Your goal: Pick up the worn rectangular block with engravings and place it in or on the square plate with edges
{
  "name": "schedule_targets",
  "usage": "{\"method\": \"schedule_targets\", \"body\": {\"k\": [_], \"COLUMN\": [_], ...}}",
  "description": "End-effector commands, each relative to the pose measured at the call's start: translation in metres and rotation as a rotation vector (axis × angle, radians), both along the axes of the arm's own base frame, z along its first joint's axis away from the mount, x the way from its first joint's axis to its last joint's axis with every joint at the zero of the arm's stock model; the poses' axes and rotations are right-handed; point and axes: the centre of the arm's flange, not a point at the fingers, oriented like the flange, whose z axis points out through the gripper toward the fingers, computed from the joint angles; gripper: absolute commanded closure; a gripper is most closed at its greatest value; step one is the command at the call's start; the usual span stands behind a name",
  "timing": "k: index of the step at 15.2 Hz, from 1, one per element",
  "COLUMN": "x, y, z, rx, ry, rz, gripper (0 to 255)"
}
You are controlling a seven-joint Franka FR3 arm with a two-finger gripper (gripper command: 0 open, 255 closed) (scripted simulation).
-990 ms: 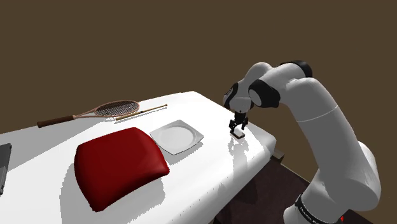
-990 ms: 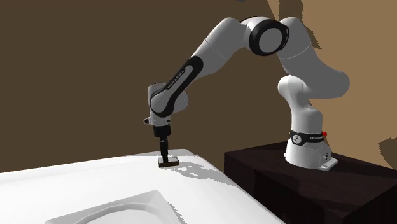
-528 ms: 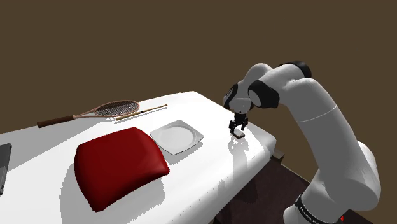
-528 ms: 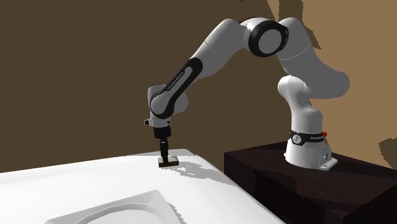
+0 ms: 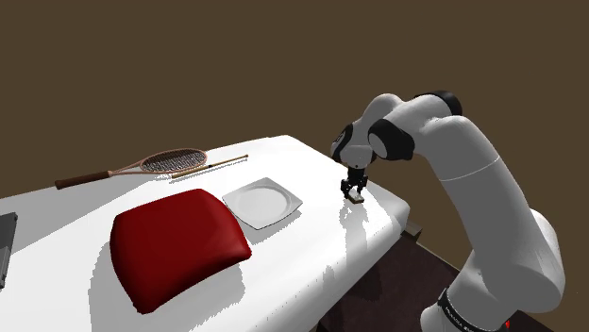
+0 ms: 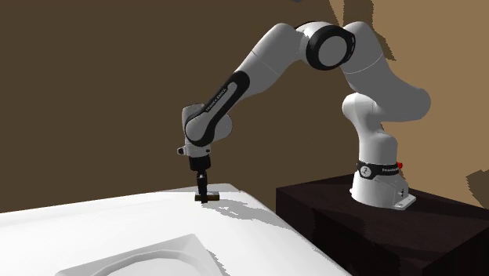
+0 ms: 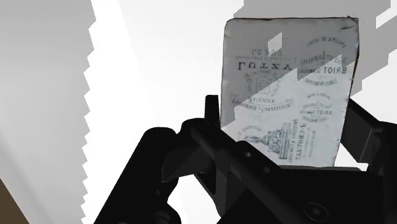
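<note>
Change: the block [image 7: 289, 76] has lifted slightly off the white surface [image 5: 302, 165], at its corner nearest the stand.
Gripper [image 5: 355, 190]: fingers pinching the block across its long sides.
Plate [image 5: 262, 202]: well apart, mid-surface, toward the shoulder view's left.

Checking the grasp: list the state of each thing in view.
engraved block: clasped by the gripper, engraved face toward the wrist camera
gripper: shut on the engraved block
square plate: empty, flat on the white surface
red cushion: lying on the surface
racket: lying flat, untouched
</note>
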Motion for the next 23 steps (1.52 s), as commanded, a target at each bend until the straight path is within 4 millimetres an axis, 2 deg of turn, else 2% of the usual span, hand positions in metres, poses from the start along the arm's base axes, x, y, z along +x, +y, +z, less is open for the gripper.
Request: {"method": "schedule_targets", "body": {"k": [1, 3, 23], "x": [0.0, 0.0, 0.0], "y": [0.0, 0.0, 0.0], "z": [0.0, 0.0, 0.102], "rx": [0.0, 0.0, 0.0], "ry": [0.0, 0.0, 0.0], "rz": [0.0, 0.0, 0.0], "gripper": [255, 255, 255]}}
